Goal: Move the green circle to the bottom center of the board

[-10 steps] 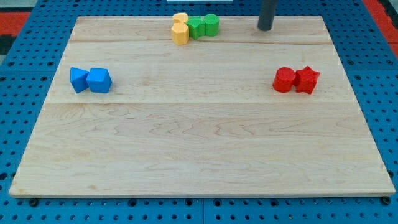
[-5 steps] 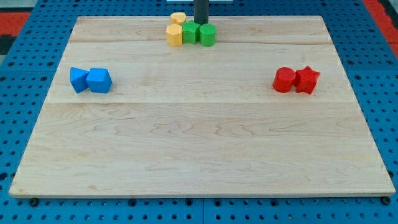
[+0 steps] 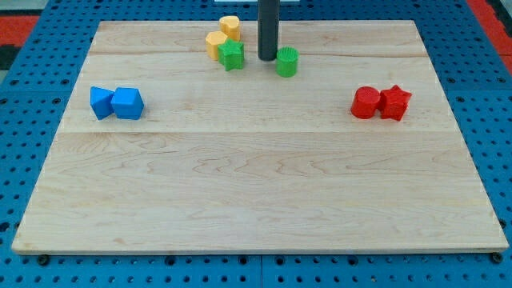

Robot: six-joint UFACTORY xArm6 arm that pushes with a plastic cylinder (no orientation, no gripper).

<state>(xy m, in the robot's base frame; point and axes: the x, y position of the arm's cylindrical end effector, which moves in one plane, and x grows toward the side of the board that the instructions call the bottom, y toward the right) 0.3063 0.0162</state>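
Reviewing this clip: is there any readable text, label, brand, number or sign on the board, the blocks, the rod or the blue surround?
None: no word, number, label or sign shows anywhere in the view.
The wooden board shows only grain.
The green circle, green star, two yellow blocks, two blue blocks and two red blocks are plain.
My tip, between the two green blocks, is unmarked.
The blue pegboard shows only holes.

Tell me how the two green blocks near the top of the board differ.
The green circle is round; the green star has points. The circle stands alone to the view's right of my tip; the star sits to its left, against a yellow block. Both are green and similar in size.
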